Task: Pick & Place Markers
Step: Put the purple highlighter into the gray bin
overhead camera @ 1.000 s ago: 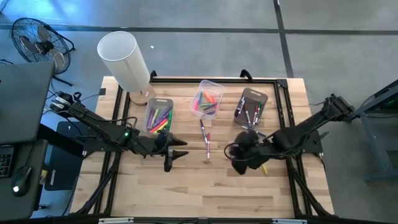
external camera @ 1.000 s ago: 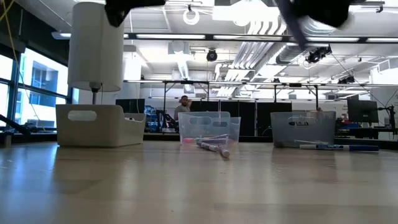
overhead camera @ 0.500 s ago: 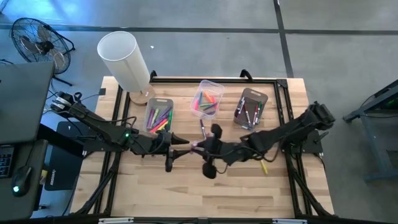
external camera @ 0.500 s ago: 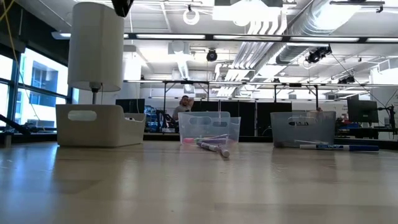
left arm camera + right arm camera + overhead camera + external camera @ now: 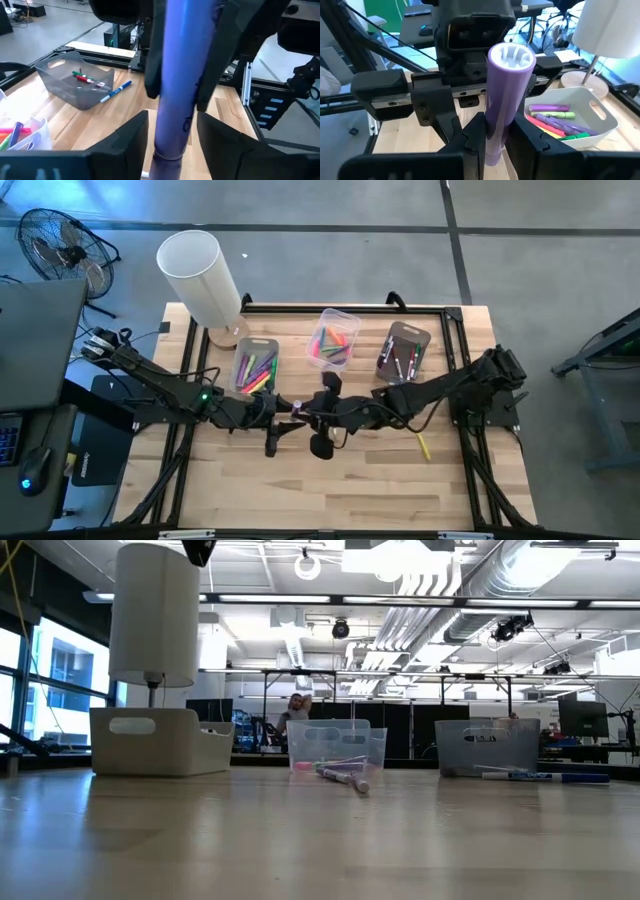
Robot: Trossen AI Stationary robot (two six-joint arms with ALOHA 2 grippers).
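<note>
A purple marker (image 5: 507, 85) stands upright in my right gripper (image 5: 500, 134), which is shut on it above the table's middle (image 5: 312, 418). It reaches in between the fingers of my open left gripper (image 5: 172, 137), which stand on either side of the purple marker (image 5: 177, 75); whether they touch it I cannot tell. In the high view my left gripper (image 5: 291, 418) faces the right one. More markers lie in the white bin (image 5: 255, 367), the clear bin (image 5: 333, 340) and the grey bin (image 5: 403, 352). A yellow marker (image 5: 423, 445) lies on the table. My right gripper pinches the purple marker's barrel (image 5: 495, 125) between its two fingers (image 5: 472, 137), coming level from the table's right. The marker stands across the fingers, lifted clear of the table, its hollow end (image 5: 511, 56) pointing up.
A white lamp (image 5: 200, 275) stands at the far left corner, behind the white bin (image 5: 160, 740). White-barrelled markers (image 5: 345, 775) lie in front of the clear bin (image 5: 337, 747), and a blue marker (image 5: 115, 92) lies beside the grey bin (image 5: 75, 82). Bare wood fills the table's near half.
My right arm has swung from in front of the grey bin toward the table's left, up to the left gripper at the middle. The yellow marker that it stood over now shows on the table. The left gripper has kept still.
</note>
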